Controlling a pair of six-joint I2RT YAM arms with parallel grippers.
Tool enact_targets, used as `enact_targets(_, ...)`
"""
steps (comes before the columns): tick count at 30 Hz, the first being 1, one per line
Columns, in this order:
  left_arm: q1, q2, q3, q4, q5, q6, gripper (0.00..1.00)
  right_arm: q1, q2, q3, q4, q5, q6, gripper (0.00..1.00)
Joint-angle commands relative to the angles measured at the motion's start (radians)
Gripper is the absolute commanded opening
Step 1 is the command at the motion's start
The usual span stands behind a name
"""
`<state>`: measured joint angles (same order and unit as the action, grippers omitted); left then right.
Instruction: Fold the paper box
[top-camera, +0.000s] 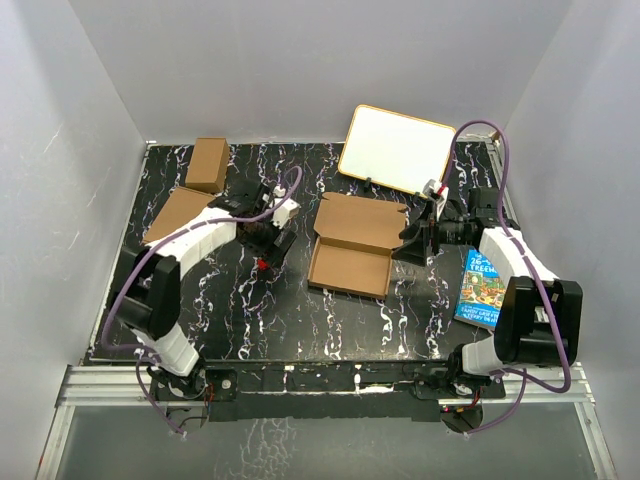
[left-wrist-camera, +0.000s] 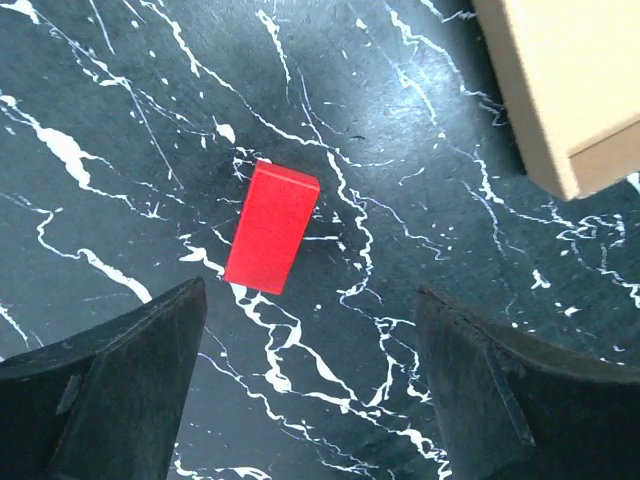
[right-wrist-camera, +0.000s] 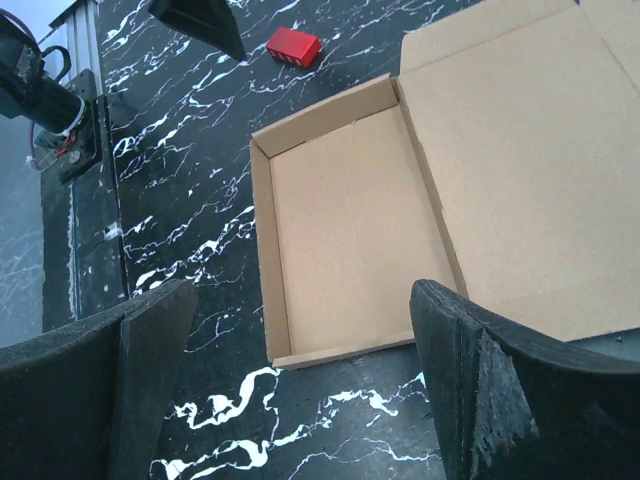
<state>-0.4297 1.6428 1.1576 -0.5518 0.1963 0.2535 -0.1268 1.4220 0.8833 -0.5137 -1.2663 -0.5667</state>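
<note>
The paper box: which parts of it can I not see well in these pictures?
- Top view: the right gripper covers part of the right edge of the paper box; flaps there are hidden.
- Right wrist view: the open lid is cut off by the top and right edges.
- Left wrist view: only one cardboard corner shows, cut off by the frame; whose it is, I cannot tell.

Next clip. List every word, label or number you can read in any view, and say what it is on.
"TREEH...": large title letters on the cover of the blue book at the table's right edge. The word is only partly legible.
Other lines on that cover: too small and blurred to read.
Whiteboard: blank.
Paper box and red block: no print visible.
</note>
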Motion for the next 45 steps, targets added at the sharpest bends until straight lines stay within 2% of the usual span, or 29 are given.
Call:
enact_targets(1, 0.02, 0.045, 0.066, -0.059, 0.034, 0.062, 0.8, -0.004, 0.014, 0.065, 0.045, -0.08, -0.044, 0.97)
enact_targets(11, 0.022, 0.051, -0.059, 0.086, -0.021, 0.068, 0.7, -0.004, 0.041, 0.076, 0.026, -0.083, -0.061, 0.96)
enact_targets(15, 0.023, 0.079, -0.05, 0.089, -0.041, 0.072, 0.61, -0.005, 0.046, 0.076, 0.024, -0.078, -0.064, 0.96)
enact_targets(18, 0.023, 0.089, -0.06, 0.096, -0.038, 0.072, 0.52, -0.005, 0.048, 0.076, 0.024, -0.076, -0.068, 0.96)
enact_targets(25, 0.023, 0.101, -0.078, 0.113, -0.029, 0.068, 0.49, -0.004, 0.053, 0.081, 0.012, -0.079, -0.08, 0.96)
enact_targets(41, 0.023, 0.118, -0.082, 0.123, -0.026, 0.044, 0.28, -0.005, 0.066, 0.088, -0.012, -0.082, -0.1, 0.96)
enact_targets(45, 0.023, 0.098, -0.084, 0.135, -0.031, 0.033, 0.19, -0.005, 0.064, 0.089, -0.013, -0.082, -0.1, 0.96)
